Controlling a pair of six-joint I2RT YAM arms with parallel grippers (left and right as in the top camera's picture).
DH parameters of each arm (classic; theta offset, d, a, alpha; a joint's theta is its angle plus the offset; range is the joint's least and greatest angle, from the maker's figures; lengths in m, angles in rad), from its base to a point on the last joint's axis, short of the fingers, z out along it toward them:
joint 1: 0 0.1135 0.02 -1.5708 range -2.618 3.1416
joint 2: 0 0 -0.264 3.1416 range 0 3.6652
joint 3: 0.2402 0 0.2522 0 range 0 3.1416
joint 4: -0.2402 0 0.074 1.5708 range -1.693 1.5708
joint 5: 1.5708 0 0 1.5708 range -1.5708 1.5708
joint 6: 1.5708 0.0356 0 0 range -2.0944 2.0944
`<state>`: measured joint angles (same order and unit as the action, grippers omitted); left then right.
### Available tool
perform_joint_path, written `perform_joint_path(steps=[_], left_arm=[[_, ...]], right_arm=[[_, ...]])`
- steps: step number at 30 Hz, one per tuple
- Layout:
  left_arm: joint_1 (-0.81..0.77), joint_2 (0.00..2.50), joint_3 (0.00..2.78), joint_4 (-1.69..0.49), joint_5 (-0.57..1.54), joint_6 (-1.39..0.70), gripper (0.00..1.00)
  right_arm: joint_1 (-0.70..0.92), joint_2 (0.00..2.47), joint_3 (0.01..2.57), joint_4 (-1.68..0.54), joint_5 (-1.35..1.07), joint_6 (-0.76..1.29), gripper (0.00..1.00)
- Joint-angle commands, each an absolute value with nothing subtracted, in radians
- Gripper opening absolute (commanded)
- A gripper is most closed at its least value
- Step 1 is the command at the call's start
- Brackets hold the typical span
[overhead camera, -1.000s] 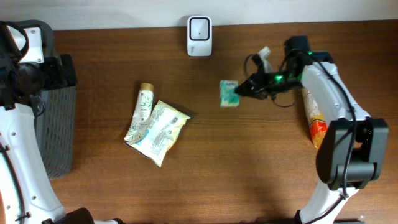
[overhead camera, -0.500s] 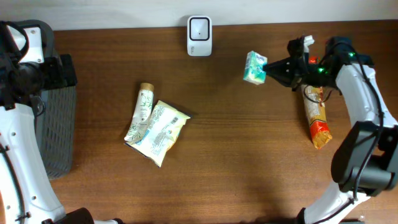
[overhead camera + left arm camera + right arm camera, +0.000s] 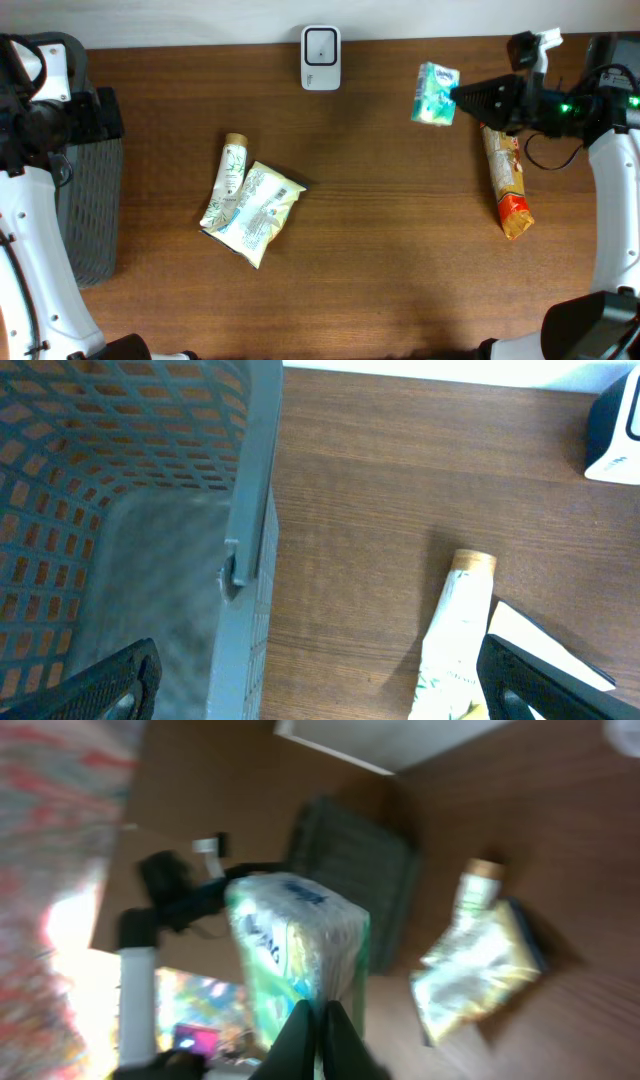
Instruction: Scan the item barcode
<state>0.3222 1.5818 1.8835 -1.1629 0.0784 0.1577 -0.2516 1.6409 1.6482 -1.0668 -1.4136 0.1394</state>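
At the tips of the right gripper [image 3: 457,98] sits the small green and white soft packet [image 3: 436,93], pinched between the closed fingers and held in the air above the brown wooden table [image 3: 400,280]. In the right wrist view the two dark fingers meet on its lower edge and the packet [image 3: 300,945] stands up beyond them. The white barcode scanner [image 3: 321,44] stands further on in the direction the fingers point, past the packet and a little to the wall side, not touching it. Below the right arm, behind the fingertips, lies a long orange and tan snack bag [image 3: 505,180]. The left gripper [image 3: 320,680] is wide open and holds nothing; it hangs at the edge of the grey mesh basket [image 3: 120,510], with a cream tube with a gold cap [image 3: 455,630] just ahead of it. I judge that the step in hand is lifting and releasing the packet. The barcode does not show in any view, so the next move probably calls for letting go of the packet and taking a new grip.
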Motion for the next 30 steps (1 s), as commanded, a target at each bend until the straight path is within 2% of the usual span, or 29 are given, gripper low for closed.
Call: perform_joint_path(steps=[1, 2, 4, 7, 10, 11, 13, 15, 17, 19, 26, 30], left_arm=[[0.326, 1.574, 1.896, -1.164, 0.089, 0.171, 0.99], [0.326, 1.574, 1.896, -1.164, 0.089, 0.171, 0.99], [0.326, 1.574, 1.896, -1.164, 0.089, 0.171, 0.99], [0.326, 1.574, 1.896, -1.164, 0.089, 0.171, 0.99], [0.326, 1.574, 1.896, -1.164, 0.089, 0.171, 0.99], [0.326, 1.574, 1.896, -1.164, 0.089, 0.171, 0.99], [0.326, 1.574, 1.896, -1.164, 0.089, 0.171, 0.99], [0.326, 1.574, 1.896, -1.164, 0.089, 0.171, 0.99], [0.326, 1.574, 1.896, -1.164, 0.089, 0.171, 0.99], [0.326, 1.574, 1.896, -1.164, 0.089, 0.171, 0.99], [0.326, 1.574, 1.896, -1.164, 0.089, 0.171, 0.99], [0.326, 1.574, 1.896, -1.164, 0.089, 0.171, 0.99]], right_arm=[[-0.119, 1.629, 1.659, -1.114, -0.957, 0.109, 0.04], [-0.036, 1.631, 1.658, -1.123, -0.673, 0.154, 0.04], [0.087, 1.661, 1.634, -1.118, -0.430, 0.219, 0.04], [0.222, 1.833, 1.625, -1.108, -0.406, 0.219, 0.04], [0.242, 1.990, 1.625, -1.113, -0.343, 0.208, 0.04], [0.249, 1.998, 1.625, -1.124, -0.335, 0.140, 0.05], [0.292, 1.998, 1.626, -1.142, -0.296, 0.044, 0.24], [0.382, 1.998, 1.626, -1.146, -0.055, 0.028, 0.37], [0.494, 1.998, 1.626, -1.172, 0.031, -0.045, 0.45], [0.569, 2.003, 1.625, -1.190, 0.121, -0.044, 0.47], [0.507, 2.005, 1.518, -1.164, 0.196, -0.037, 0.46], [0.387, 2.005, 1.518, -1.068, 0.195, -0.022, 0.46]])
